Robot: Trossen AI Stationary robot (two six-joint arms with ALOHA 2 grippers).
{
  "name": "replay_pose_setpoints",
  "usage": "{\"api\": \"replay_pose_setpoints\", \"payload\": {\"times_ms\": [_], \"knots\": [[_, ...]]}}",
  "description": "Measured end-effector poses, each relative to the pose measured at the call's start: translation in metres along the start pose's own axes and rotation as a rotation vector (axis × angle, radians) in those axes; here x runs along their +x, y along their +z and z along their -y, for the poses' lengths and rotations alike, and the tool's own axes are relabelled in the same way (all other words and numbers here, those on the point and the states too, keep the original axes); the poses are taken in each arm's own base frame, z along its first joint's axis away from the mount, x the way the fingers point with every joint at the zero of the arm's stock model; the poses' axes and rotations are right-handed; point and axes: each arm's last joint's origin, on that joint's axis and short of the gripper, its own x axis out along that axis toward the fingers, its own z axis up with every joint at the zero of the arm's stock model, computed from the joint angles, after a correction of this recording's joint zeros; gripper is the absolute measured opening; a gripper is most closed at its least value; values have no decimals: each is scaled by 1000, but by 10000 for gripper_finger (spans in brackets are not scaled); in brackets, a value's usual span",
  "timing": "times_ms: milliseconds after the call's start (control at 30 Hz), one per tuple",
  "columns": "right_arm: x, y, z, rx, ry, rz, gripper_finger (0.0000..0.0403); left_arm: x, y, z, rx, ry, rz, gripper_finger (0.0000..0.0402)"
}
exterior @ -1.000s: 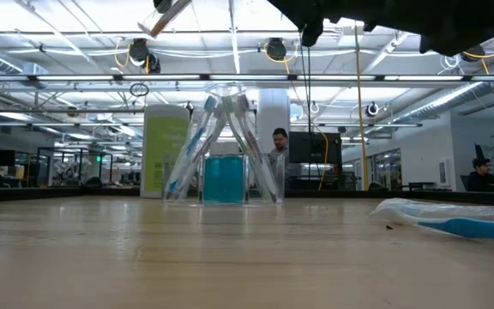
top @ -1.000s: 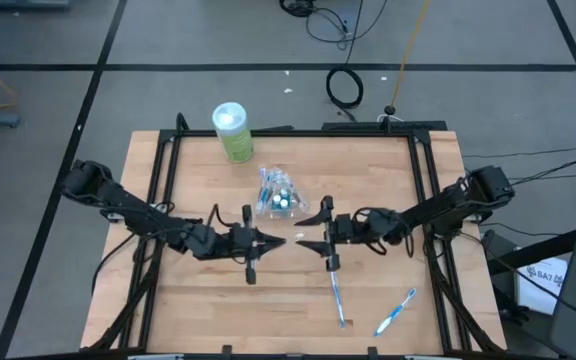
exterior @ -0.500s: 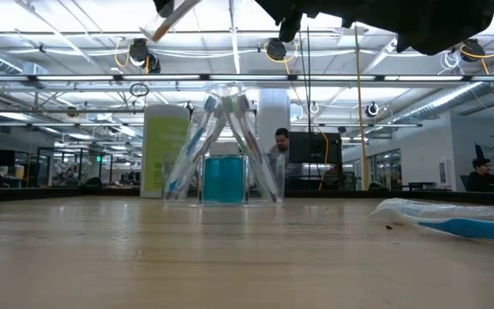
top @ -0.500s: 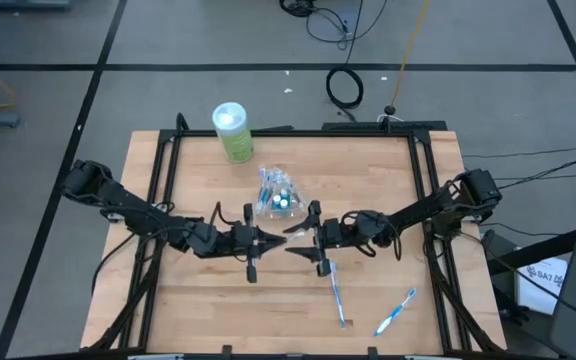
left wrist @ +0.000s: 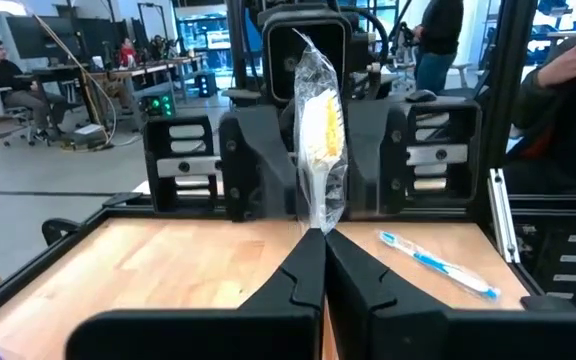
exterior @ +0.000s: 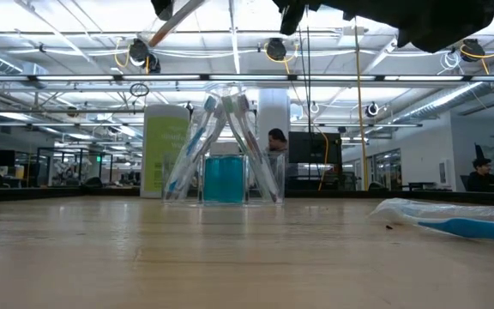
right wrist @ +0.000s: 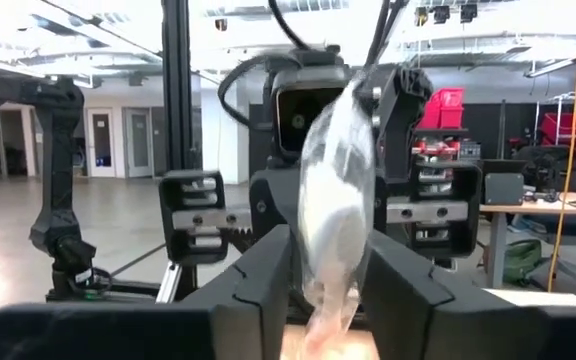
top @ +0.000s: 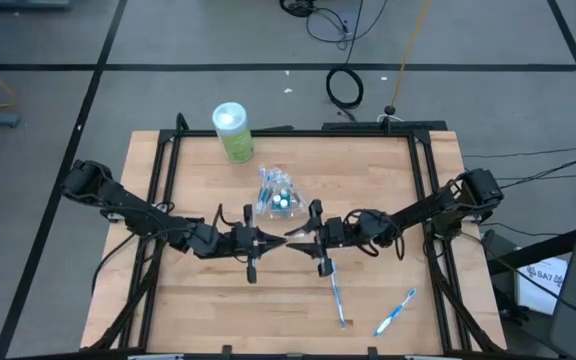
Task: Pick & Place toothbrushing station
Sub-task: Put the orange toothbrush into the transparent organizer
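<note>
My left jaws [top: 271, 241] sit near the middle of the counter [top: 198, 310], clenched on one end of a wrapped toothbrush [left wrist: 319, 140]; in my left wrist view the clear wrapper with its yellow brush stands up from between my closed fingertips [left wrist: 303, 270]. Facing them, my right jaws [top: 298, 236] have the other end of that same wrapped toothbrush between their fingers [right wrist: 258, 275], and the crinkled wrapper fills the gap in my right wrist view. Whether those fingers press on it or merely flank it, I cannot tell. The two grippers meet tip to tip over the counter's centre.

Toward the far left corner stands a green canister [top: 233, 132] with a pale lid. Just beyond my meeting jaws, toward the far edge, is a clear holder [top: 276, 195] with several toothbrushes leaning in it and a teal cup [exterior: 224, 178] at its middle; the low view shows the brushes angled against each other.

Nearer the front edge, right of centre, a blue toothbrush [top: 337, 296] lies on the wood, and farther right a second blue toothbrush [top: 395, 312] lies slanted toward the front right corner.
</note>
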Motion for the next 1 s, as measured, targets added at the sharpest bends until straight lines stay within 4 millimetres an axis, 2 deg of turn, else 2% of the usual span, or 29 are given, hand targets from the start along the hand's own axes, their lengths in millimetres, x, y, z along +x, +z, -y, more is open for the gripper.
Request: {"api": "replay_pose_setpoints", "payload": {"times_ms": [400,633,833,1000], "knots": [[0,-2,0,-2,3,-14,10,0,0,0,-3,3,1,10],[0,-3,0,-3,3,-26,19,0,0,0,-7,3,0,6],[0,-4,0,-4,0,-39,8,0,-1,0,-30,3,-6,44],[0,-6,1,-8,-35,-72,16,0,-4,-1,-14,21,-35,66]]}}
